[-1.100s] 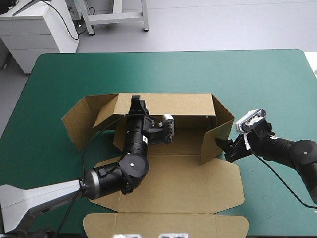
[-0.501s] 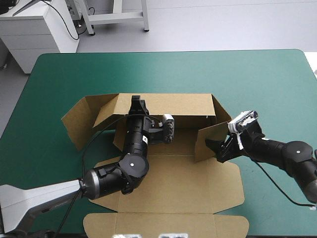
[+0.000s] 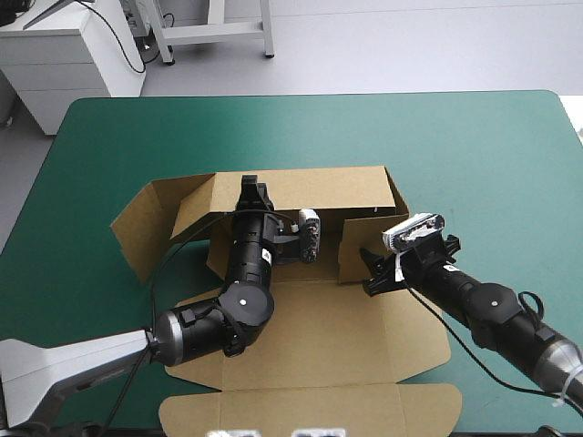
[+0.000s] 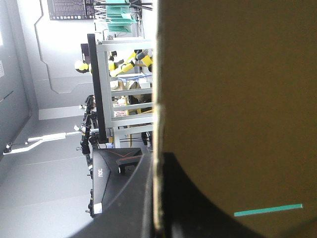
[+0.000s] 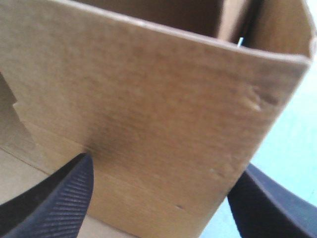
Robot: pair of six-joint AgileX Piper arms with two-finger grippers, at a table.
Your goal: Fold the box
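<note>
Now | left gripper pinches box wall | flap facing right gripper

Floor: smooth pale grey floor that runs on past the table's far edge.
Table: big table with a teal-green cover and round far corners.
Cabinet: white cabinet with drawers — it stands by the table's far left corner.
Frame: grey metal legs standing on the floor beyond the table.
Wall: plain grey wall — seen in the left wrist view.
Light: bright and even.
</note>
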